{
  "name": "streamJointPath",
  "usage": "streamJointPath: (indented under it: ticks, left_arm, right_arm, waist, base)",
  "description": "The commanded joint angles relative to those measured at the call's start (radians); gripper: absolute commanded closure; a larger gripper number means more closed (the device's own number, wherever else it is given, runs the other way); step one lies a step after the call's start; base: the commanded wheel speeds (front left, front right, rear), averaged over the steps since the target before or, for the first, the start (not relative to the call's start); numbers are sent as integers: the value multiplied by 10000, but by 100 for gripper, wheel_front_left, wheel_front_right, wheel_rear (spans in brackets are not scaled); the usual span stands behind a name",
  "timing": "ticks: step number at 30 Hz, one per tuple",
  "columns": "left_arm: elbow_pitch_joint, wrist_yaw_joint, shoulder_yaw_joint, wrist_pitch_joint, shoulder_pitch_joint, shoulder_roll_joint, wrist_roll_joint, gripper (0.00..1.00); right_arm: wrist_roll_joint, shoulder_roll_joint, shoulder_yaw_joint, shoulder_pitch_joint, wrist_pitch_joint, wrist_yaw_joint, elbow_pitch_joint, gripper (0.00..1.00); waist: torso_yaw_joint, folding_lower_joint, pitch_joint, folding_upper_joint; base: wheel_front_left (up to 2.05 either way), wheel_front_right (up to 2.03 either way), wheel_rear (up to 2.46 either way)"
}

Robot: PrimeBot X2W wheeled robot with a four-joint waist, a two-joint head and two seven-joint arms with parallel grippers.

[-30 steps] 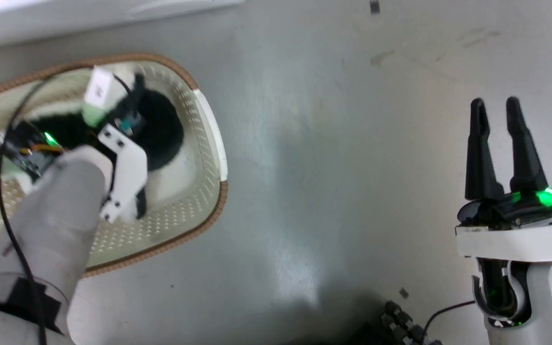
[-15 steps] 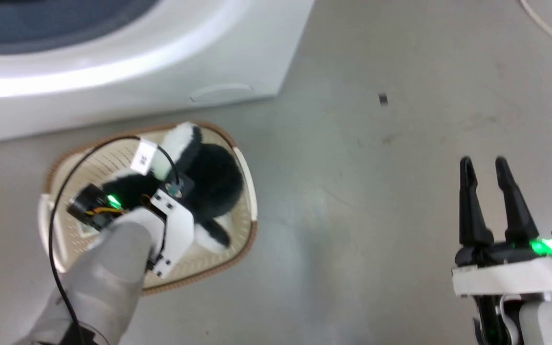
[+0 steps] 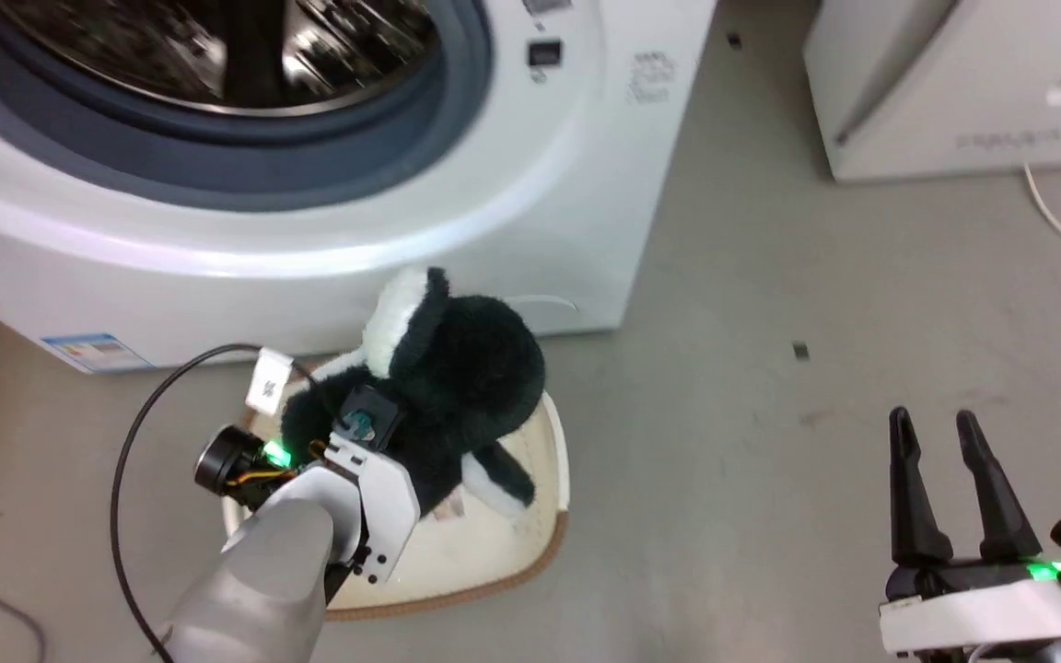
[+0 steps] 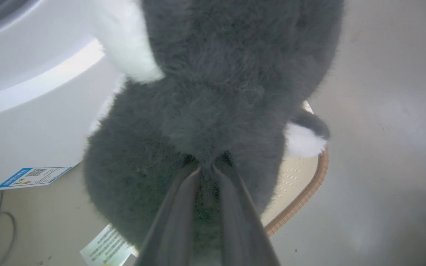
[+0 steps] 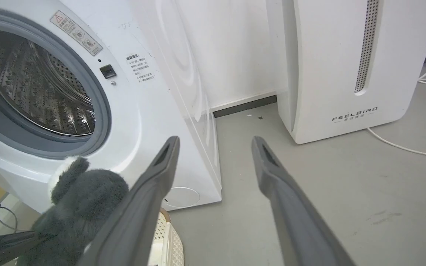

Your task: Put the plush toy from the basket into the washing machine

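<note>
Black fluffy plush toy (image 3: 457,387) is up out of the basket (image 3: 503,585) now. Half a second ago it was lying inside; now it hangs just above it, right in front of the washing machine (image 3: 328,267). Left gripper (image 4: 206,167) is clamped on it, fingers pinched close and tips sunk into the fur, so the actual tips can't be seen. Head camera has tilted up too, so the grey door ring (image 3: 217,180) and steel drum (image 5: 39,88) show where before it was just white front. Right gripper (image 3: 932,422) is the same as before, fingers spread with nothing in them, well off to the side over the floor (image 3: 770,276).

Basket is mostly covered by the toy and the left arm (image 3: 263,571); only the near rim and one side show. Drum is blurry and cut off at the top in the head view.

Writing: FEELBIRD reads fine on the white appliance (image 5: 346,74). Washer's warning sticker (image 5: 74,32) and blue label (image 3: 88,350) are too small to read.
</note>
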Motion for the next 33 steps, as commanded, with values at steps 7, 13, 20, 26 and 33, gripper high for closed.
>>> streamJointPath:
  ticks: [7,13,20,26,33]
  left_arm:
    - [-662,445,603,-847,356,18,-606,100]
    - [-2483,1040,1191,-909,638,391,-805,100]
    - [-4830,1752,2006,-912,1117,961,-661,100]
    - [-6109,2074,2623,-913,1127,1292,-418,100]
    - [-6802,2167,3152,-913,658,1458,-177,100]
  right_arm:
    - [-57,-1,-145,422,-44,-7,-10,0]
    - [-82,-1,-214,408,-44,-7,-103,0]
    - [-49,-1,-180,156,-44,-7,-129,0]
    - [-26,-1,-142,-57,-44,-7,-115,0]
    - [23,-1,-71,-335,-44,-7,-105,0]
  waist:
    - [742,1,-914,0]
    - [908,1,-781,0]
    - [822,1,-327,0]
    - [639,1,40,0]
    - [393,1,423,0]
  base:
    - [0,0,0]
    - [0,0,0]
    - [0,0,0]
    - [0,0,0]
    - [0,0,0]
